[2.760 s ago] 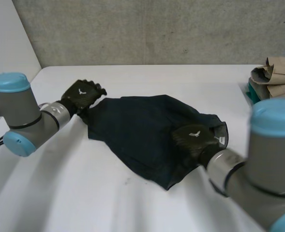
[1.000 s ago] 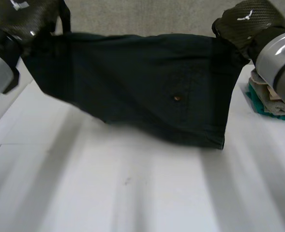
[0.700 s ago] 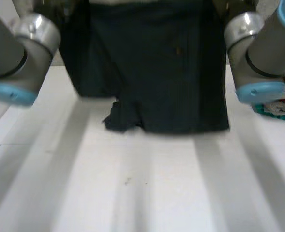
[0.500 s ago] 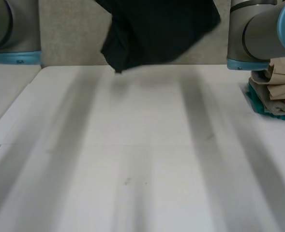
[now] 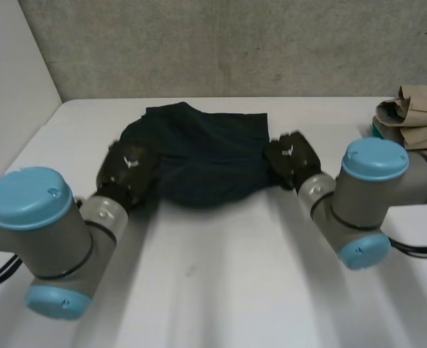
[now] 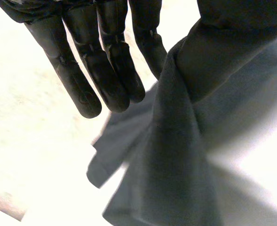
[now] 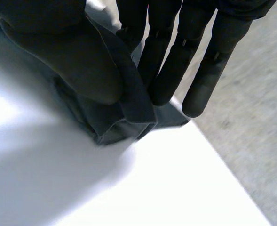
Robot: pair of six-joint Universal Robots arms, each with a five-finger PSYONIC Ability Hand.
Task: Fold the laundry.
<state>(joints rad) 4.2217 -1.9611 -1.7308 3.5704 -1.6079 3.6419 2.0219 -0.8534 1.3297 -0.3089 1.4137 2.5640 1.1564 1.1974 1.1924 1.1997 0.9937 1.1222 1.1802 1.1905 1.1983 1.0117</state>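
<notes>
Dark garment [image 5: 206, 152]: left hand [image 5: 130, 168] at 8 o'clock, right hand [image 5: 289, 156] at 3, fingers [image 6: 110, 70] pinching its edges; uneven release risks bunching.

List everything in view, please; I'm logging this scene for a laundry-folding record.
garment: one, dark navy, held between the two hands, its near part raised off the table's middle, toward the wall
stack of folded laundry: one, tan on top with teal beneath, at the table's right edge
table: one, white, under everything
wall: one, grey, behind the table
left hand: one, black, pinching the garment's left edge
right hand: one, black, pinching the garment's right edge
arms: two, grey with light-blue caps, either side of the garment
</notes>
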